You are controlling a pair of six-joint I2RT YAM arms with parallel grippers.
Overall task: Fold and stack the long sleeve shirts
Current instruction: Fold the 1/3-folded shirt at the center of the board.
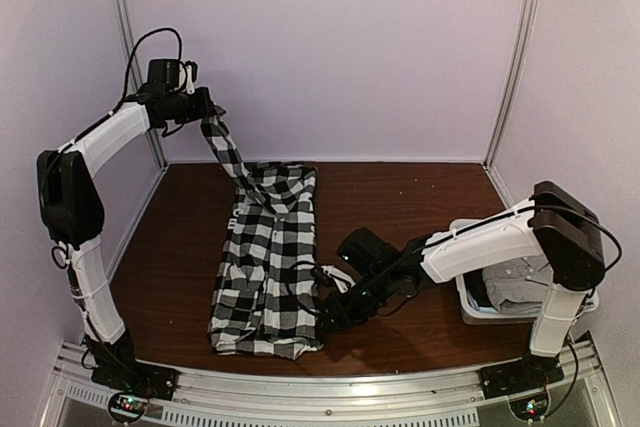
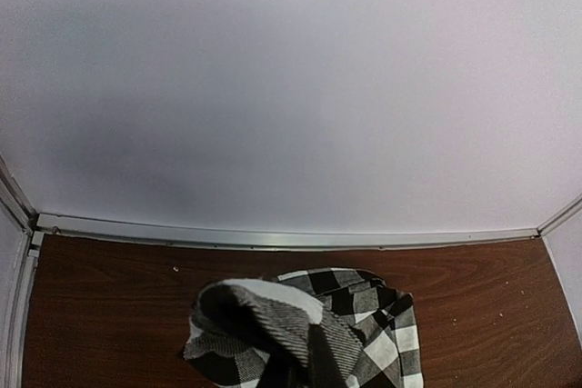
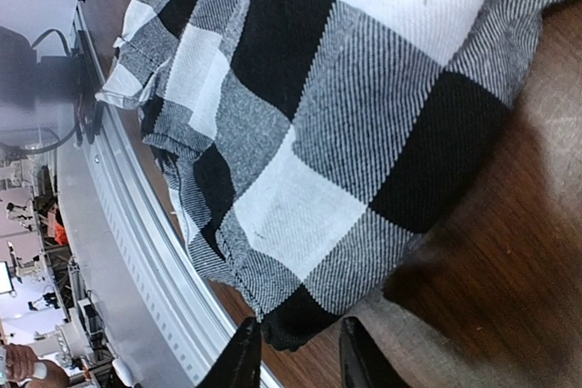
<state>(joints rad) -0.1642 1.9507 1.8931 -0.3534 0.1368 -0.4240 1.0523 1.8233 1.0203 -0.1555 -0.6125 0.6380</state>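
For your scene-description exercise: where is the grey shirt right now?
In the top view, the grey shirt lies in the white basket at the right edge of the table, beneath the right arm.

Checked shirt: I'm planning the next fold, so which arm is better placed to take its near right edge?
Right. The right gripper sits low at the checked shirt's near right edge, jaws apart just short of the cloth. The left gripper is high at the back, shut on the raised sleeve.
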